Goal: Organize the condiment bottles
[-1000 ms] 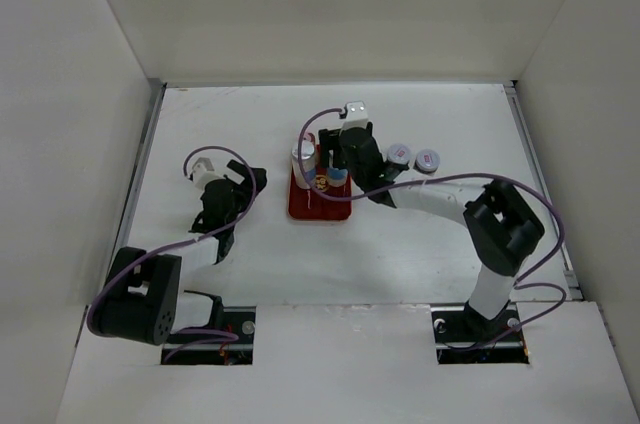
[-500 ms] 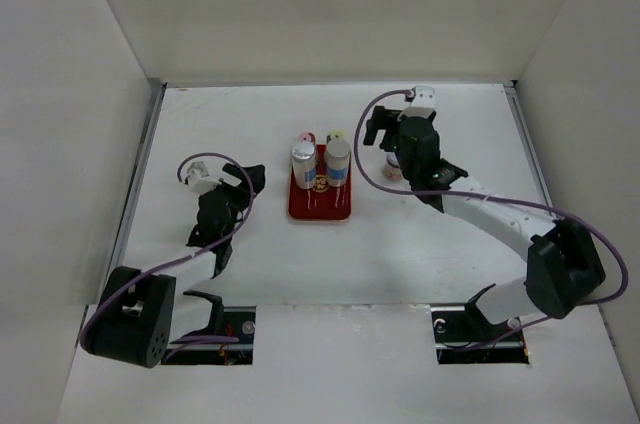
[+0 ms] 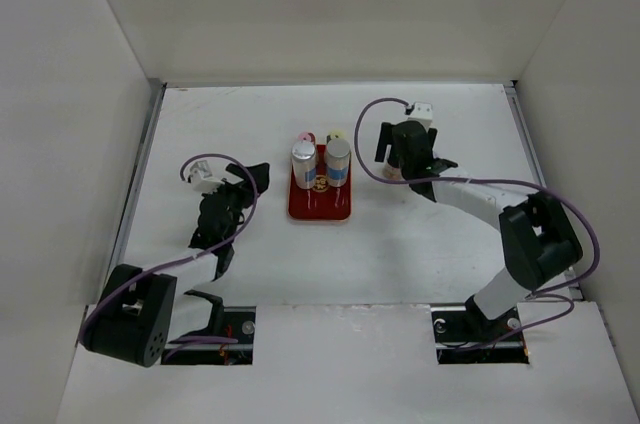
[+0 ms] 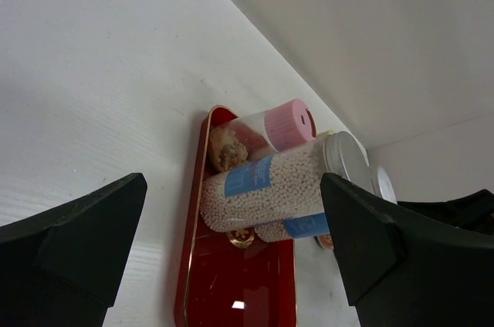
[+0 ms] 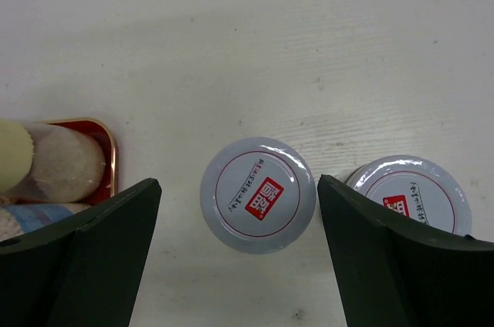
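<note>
On the left of the white worktop, the left gripper is being held with its fingers wide apart and nothing between them, turned toward the flat red rectangular tray near the middle. Four small clear cylindrical condiment bottles are being carried upright on the far half of that tray, packed close together. A pink-lidded bottle with beige contents and a yellow-lidded bottle are standing at the back. In front of them are the left silver-lidded bottle, blue-labelled and filled with pale beads, and the right silver-lidded bottle.

Right of the tray, two more bottles with red-marked silver lids are standing side by side on the worktop. The right gripper is being held above the nearer worktop bottle, its fingers spread wide on either side of it and not clamped. The farther worktop bottle is standing just beyond the right finger.

A second ago the right gripper was over the tray's bottles. It has since been carried rightward, and the worktop bottles are now being largely hidden beneath it in the overhead view. The left arm has hardly been moved.
</note>
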Robot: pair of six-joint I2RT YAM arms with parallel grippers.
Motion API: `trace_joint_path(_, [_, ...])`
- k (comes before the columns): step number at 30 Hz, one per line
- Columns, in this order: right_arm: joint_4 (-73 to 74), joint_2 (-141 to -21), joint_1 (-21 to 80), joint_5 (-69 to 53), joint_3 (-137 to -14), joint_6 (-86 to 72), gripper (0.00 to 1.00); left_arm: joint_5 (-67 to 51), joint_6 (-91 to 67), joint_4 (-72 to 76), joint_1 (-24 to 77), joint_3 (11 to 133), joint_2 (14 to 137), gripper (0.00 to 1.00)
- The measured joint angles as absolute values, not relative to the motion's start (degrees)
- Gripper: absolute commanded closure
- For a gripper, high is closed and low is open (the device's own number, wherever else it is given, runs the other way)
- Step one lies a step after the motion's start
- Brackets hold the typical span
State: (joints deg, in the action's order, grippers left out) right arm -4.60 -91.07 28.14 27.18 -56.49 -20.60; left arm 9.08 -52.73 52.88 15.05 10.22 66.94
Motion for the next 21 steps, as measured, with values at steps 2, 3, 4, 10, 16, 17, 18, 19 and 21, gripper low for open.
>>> trace_joint_path(2, [-4.27,-92.05,27.79,27.18,-56.51,-20.86,0.11,9.23,-52.73,51.81,15.0,10.46,67.51,0.0])
trace_joint_path(3, [-4.1,-92.53,27.66,27.18,-56.53,-21.06,0.12,9.3,-52.77,50.92,14.87,10.79,68.14,0.0])
trace_joint_path(4, [-3.95,-93.08,27.46,27.18,-56.53,-21.21,0.12,9.32,-52.9,49.69,14.61,11.27,68.93,0.0])
trace_joint_path(10, [-3.07,-95.2,26.98,26.96,-57.08,-21.89,0.22,9.47,-54.04,43.13,12.21,13.37,72.62,0.0])
trace_joint_path(16, [-3.18,-96.16,26.68,26.98,-57.91,-22.28,0.47,9.45,-54.35,41.25,12.01,13.39,71.99,0.0])
trace_joint_path(17, [-3.18,-96.16,26.68,27.0,-57.91,-22.28,0.47,9.45,-54.39,41.28,11.99,13.39,71.88,0.0])
trace_joint_path(18, [-3.2,-96.12,26.68,27.05,-57.91,-22.28,0.47,9.41,-54.43,41.25,11.9,13.39,71.77,0.0])
trace_joint_path(19, [-3.2,-95.92,26.7,27.16,-57.78,-22.26,0.46,9.41,-54.46,41.25,11.88,13.39,71.66,0.0])
trace_joint_path(21, [-3.14,-94.5,26.98,27.77,-56.45,-22.09,0.46,9.47,-54.46,41.25,11.9,13.37,71.11,0.0])
